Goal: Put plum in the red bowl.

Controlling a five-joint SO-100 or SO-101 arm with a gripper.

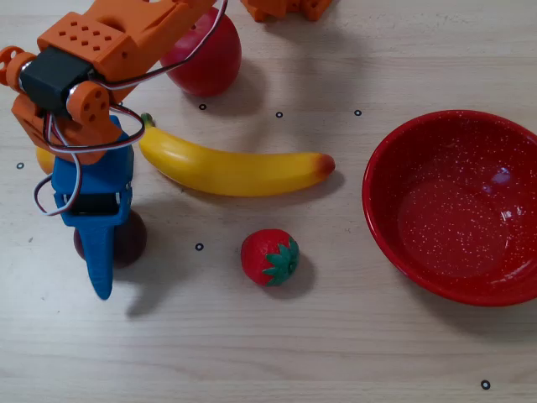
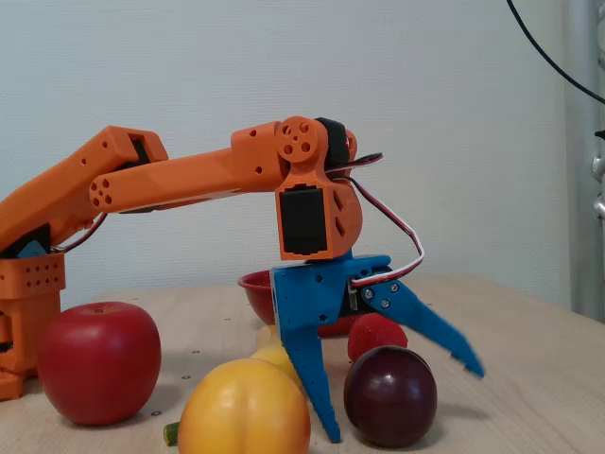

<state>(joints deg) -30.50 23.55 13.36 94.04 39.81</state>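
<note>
In the fixed view we see our orange arm reaching in from the left edge, wrist bent downward; our blue pincer [image 2: 402,402] hangs at lower centre, jaws spread wide, straight finger vertical.

Gripper [image 2: 402,402]: blue, pointed down at the table with its jaws spread wide; one finger reached the table, the other angled out to the right
Plum [image 2: 389,394]: sat on the table between the two fingers, just right of the lower finger
Strawberry [image 2: 376,335]: behind the plum, partly hidden by the gripper
Red bowl [image 2: 257,291]: behind the gripper, only its rim and side showing
Orange [image 2: 245,409]: left of the gripper, in front
Banana [image 2: 276,355]: behind the orange, beside the lower finger
Apple [image 2: 97,361]: well left of the gripper; by the arm's base
</note>
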